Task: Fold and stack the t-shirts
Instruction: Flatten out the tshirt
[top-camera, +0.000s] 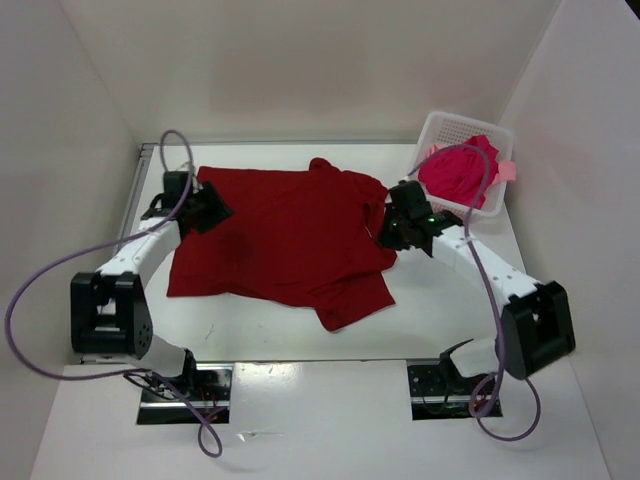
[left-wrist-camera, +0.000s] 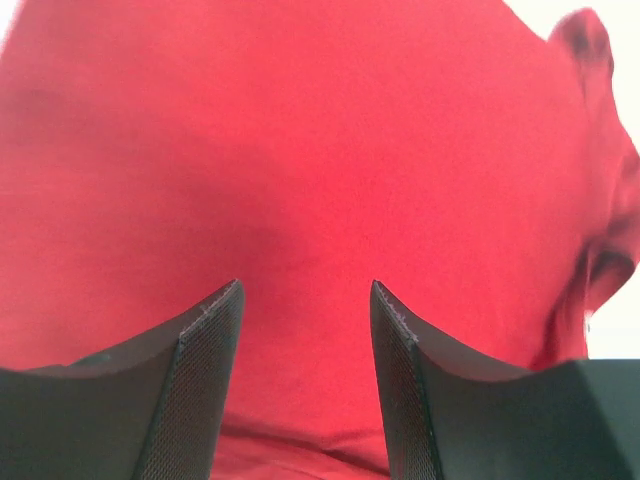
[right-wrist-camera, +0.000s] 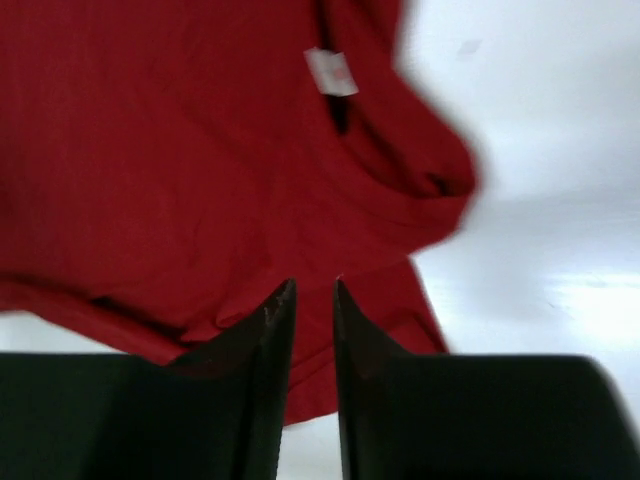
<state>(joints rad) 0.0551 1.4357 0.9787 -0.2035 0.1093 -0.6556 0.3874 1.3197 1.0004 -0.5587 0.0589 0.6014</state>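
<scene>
Both empty, left claw (left-wrist-camera: 306, 285) part open, right claw (right-wrist-camera: 314, 282) barely parted, a shallow pinch could bunch the dark red t-shirt (top-camera: 280, 235).

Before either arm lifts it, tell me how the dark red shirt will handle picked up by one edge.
Probably floppy: the dark red shirt lies flat on the table with soft wrinkles, so it should drape and sag. Likely light, being thin cloth. Pushed, it would probably bunch rather than slide whole.
</scene>
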